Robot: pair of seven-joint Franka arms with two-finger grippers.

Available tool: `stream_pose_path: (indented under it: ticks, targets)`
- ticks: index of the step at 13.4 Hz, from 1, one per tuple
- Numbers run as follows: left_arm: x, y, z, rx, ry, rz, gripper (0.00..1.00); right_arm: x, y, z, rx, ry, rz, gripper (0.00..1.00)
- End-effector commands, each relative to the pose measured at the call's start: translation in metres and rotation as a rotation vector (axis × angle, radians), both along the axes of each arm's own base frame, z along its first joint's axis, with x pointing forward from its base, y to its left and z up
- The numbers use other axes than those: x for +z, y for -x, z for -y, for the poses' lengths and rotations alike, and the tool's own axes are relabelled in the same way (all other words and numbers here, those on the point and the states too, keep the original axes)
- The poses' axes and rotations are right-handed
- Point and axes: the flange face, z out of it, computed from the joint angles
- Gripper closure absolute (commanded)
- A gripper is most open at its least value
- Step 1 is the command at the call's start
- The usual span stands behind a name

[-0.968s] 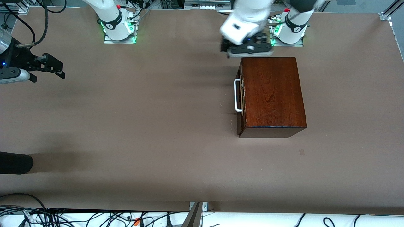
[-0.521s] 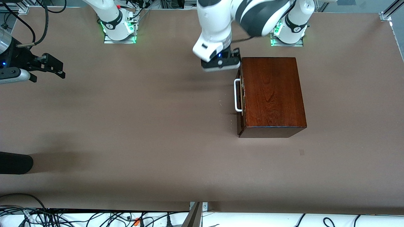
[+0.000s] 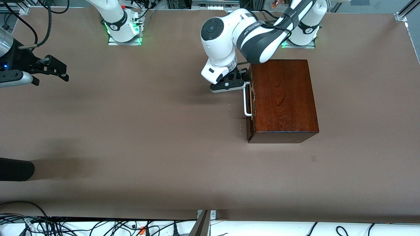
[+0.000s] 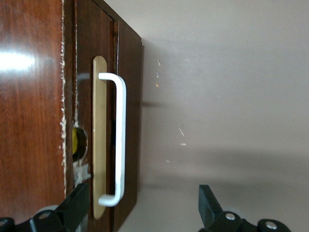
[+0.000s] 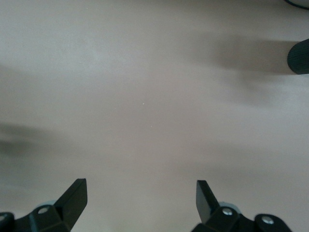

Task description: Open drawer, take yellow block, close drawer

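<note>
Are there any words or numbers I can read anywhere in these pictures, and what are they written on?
Left arm: a line of small grey lettering on its white shell, too small and tilted to read.
Round badges on the two arm bases: a mark each, too small to read.
Wooden box, its drawer, white handle and table: no writing.
Both wrist views: no text at all.

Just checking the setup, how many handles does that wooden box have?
1. A white bar handle on the drawer front, facing the right arm's end of the table. The left gripper hovers open beside it. Other sides are hidden.
</note>
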Motion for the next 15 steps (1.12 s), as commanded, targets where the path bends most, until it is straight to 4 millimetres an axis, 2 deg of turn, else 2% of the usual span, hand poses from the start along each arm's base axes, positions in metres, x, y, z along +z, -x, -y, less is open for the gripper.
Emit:
stream_pose_path:
  ticks: [1,3,8,15]
  targets:
    - [-0.025,-0.001,-0.008,-0.021,-0.038,0.026,0.00,0.007,0.006,-0.001,0.007,-0.002,-0.002,0.00]
    - [-0.044,-0.006,-0.009,-0.033,-0.050,0.023,0.00,0.007,0.007,-0.003,0.010,-0.001,-0.013,0.00]
    - [-0.077,-0.014,-0.016,-0.052,-0.070,0.025,0.00,0.007,0.008,-0.006,0.011,-0.001,-0.013,0.00]
    - [-0.092,-0.018,-0.013,-0.007,-0.057,0.041,0.00,0.007,0.008,-0.007,0.016,-0.001,-0.013,0.00]
